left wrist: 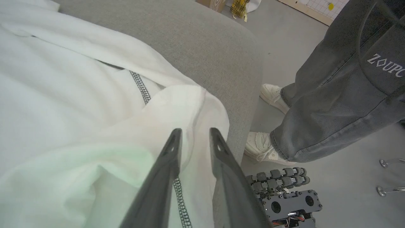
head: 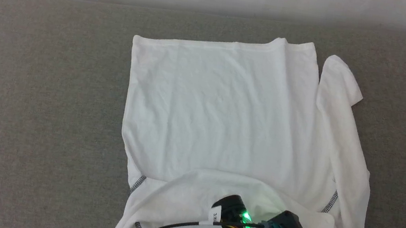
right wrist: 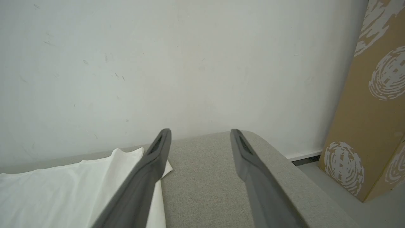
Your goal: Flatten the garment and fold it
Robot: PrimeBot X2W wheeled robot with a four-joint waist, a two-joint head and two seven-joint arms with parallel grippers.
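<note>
Where the left gripper [left wrist: 195, 133] hangs over the shirt [left wrist: 63, 95], its fingers stand a narrow gap apart with nothing pinched between them; white cloth and a line of grey zigzag stitching [left wrist: 178, 196] show through the gap; the tips point at a folded-over sleeve end [left wrist: 190, 107], which lies close to the edge of the bench [left wrist: 196, 41].

Head view: the left wrist [head: 246, 225], lit green, sits above the near part of the shirt; one sleeve [head: 195, 189] lies folded across the body toward the right; the body is spread flat on the middle of the grey bench, hem toward the wall; the other sleeve [head: 342, 151] runs along the right side, slightly rumpled at its far end.

Right wrist view: the right gripper [right wrist: 201, 133] is spread wide and empty above the bench's rounded far corner; a corner of the shirt lies just beside its left finger; a pale wall [right wrist: 190, 63] rises behind; a patterned brown board [right wrist: 373, 126] leans at the right.

Left wrist view, background: a person [left wrist: 332, 104] in grey trousers and pale shoes stands on the floor [left wrist: 294, 41] just beside the bench; part of the robot's base [left wrist: 291, 202] shows below.
</note>
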